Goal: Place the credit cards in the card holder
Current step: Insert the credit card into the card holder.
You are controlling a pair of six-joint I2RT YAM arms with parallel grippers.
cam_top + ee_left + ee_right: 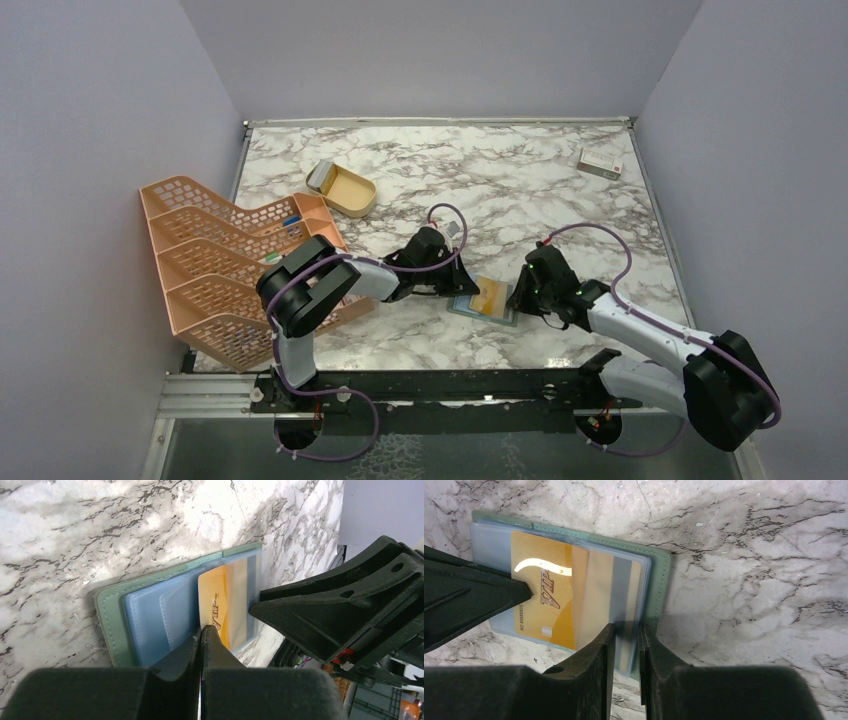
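The jaws of the left gripper (201,632) are clenched tight on the edge of a gold credit card (544,600) marked VIP. The jaws of the right gripper (626,627) stand a narrow slit apart, astride the near edge of a clear sleeve; whether they pinch it, I cannot tell. The gold card lies on the open card holder (659,585), one end tucked under that sleeve and the rest still out. A paler card (599,590) with a grey stripe shows through the same sleeve. The card holder lies flat on the marble table (500,190) between the two arms, its pale blue inside up and green border showing. Well apart, a gold tin (342,190) sits open toward the far left beside an orange rack (220,260), and a white box (600,162) lies at the far right.
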